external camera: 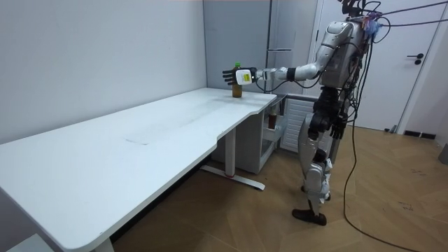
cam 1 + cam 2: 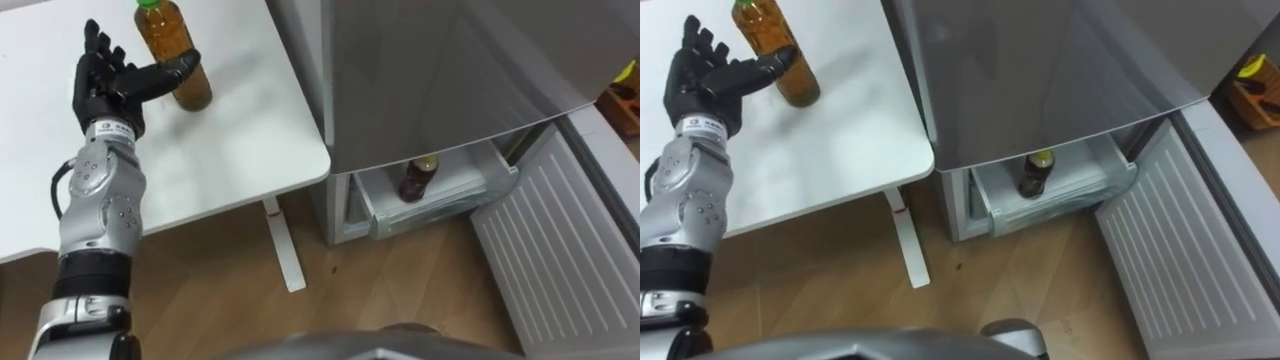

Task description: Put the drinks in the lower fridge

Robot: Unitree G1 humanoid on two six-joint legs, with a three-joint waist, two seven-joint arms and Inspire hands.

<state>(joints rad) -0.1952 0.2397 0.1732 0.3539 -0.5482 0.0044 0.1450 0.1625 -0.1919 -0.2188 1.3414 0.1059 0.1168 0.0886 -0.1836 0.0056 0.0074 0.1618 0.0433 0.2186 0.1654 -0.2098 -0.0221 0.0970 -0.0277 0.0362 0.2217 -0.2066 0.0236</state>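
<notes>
Contact between thumb and drink was the crux in the left eye view: the bottle (image 2: 165, 35), amber with a green cap, stood upright on the white worktop (image 2: 230, 130) just to the right of the left hand (image 2: 105, 92), on its thumb side, its long axis vertical and roughly parallel to the raised fingers. The hand was spread wide, fingers straight, and the thumb reached across the front of the bottle's lower body, touching it or very nearly; nothing was closed round it. Well to the hand's right and lower, the fridge's bottom drawer (image 2: 440, 205) stood pulled out with a second bottle (image 2: 418, 178) upright in it, and the lower door (image 2: 560, 250) hung open beyond that. In the room view the robot stood upright by the worktop's corner, fridge close at hand, its left forearm stretched out nearly level from the bent elbow with the bottle right at the hand, near the worktop's far corner. In the right eye view the thumb tip lay against the bottle's side while the fingers stood clear to its left, the forearm running straight up towards it. By my judgement the fingers had to curl round the body from the left before any lift, and the left arm was plainly the one placed for it.
</notes>
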